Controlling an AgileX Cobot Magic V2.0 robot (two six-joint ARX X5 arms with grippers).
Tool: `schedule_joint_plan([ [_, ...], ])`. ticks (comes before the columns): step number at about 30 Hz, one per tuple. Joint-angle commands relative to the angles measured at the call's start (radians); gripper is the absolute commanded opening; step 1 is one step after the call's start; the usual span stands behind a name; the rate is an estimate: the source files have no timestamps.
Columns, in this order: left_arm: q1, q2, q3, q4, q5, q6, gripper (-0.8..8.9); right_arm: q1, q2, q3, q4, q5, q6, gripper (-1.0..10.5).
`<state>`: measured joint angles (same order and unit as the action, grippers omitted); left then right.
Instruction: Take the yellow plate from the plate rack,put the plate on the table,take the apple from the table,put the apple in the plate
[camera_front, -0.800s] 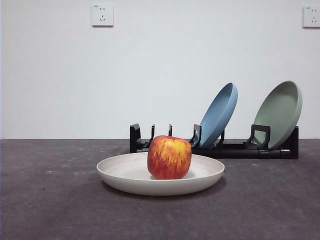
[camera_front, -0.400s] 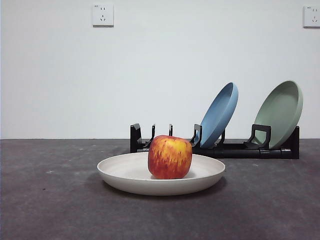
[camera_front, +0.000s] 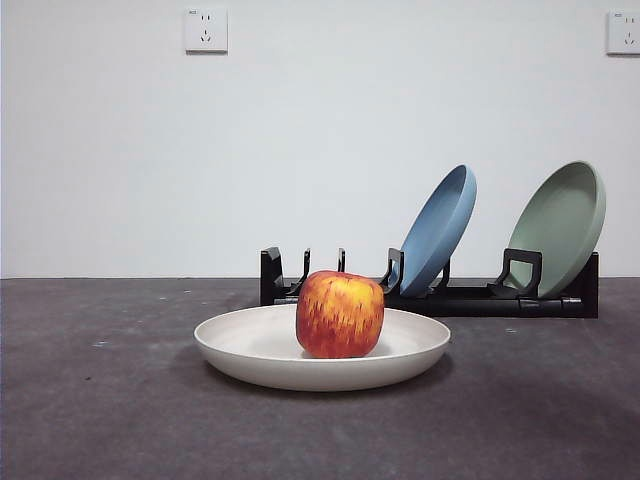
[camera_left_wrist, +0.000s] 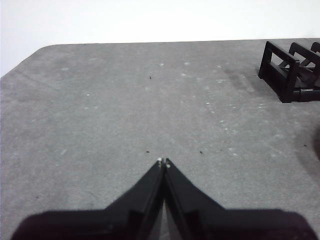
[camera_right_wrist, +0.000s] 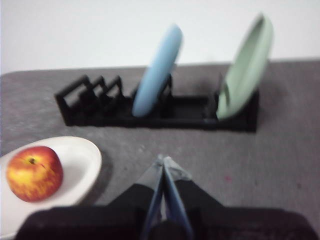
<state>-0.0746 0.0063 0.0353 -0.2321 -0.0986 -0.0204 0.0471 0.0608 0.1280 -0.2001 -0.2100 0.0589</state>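
Left gripper (camera_left_wrist: 163, 162) reads closed to me, black jaws pinched tip to tip, holding nothing, over bare dark grey mottled table (camera_left_wrist: 100, 110); only the end of the long low black plate rack (camera_left_wrist: 290, 70) shows at upper right of that view. Front view, left to right: wide shallow cream-yellow plate (camera_front: 250, 345) flat on the table at lower centre, red apple with yellow-orange streaks (camera_front: 340, 314) sitting in it, rack behind at centre right with a tilted blue plate (camera_front: 438, 230) and a pale green plate (camera_front: 560, 225). Right gripper (camera_right_wrist: 164, 162) also closed and empty, beside the plate, clear of it. I judge every step done; next I'd only park both arms.
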Motion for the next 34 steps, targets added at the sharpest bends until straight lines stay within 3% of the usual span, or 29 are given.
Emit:
schedule_joint_plan([
  [1,0.003,-0.003,-0.013,0.003,-0.001,-0.010,-0.03,0.000,-0.031,-0.035,0.008,0.003,0.037,0.0],
  [13,0.003,-0.003,-0.013,0.003,-0.001,-0.010,-0.03,0.000,-0.060,-0.075,-0.119,0.003,0.041,0.0],
  [15,0.003,-0.003,-0.013,0.003,-0.001,-0.010,-0.03,0.000,-0.060,-0.075,-0.115,0.002,0.074,0.0],
  [34,0.003,-0.003,-0.013,0.003,-0.001,-0.010,-0.03,0.000,-0.059,-0.075,-0.116,0.007,0.074,0.0],
])
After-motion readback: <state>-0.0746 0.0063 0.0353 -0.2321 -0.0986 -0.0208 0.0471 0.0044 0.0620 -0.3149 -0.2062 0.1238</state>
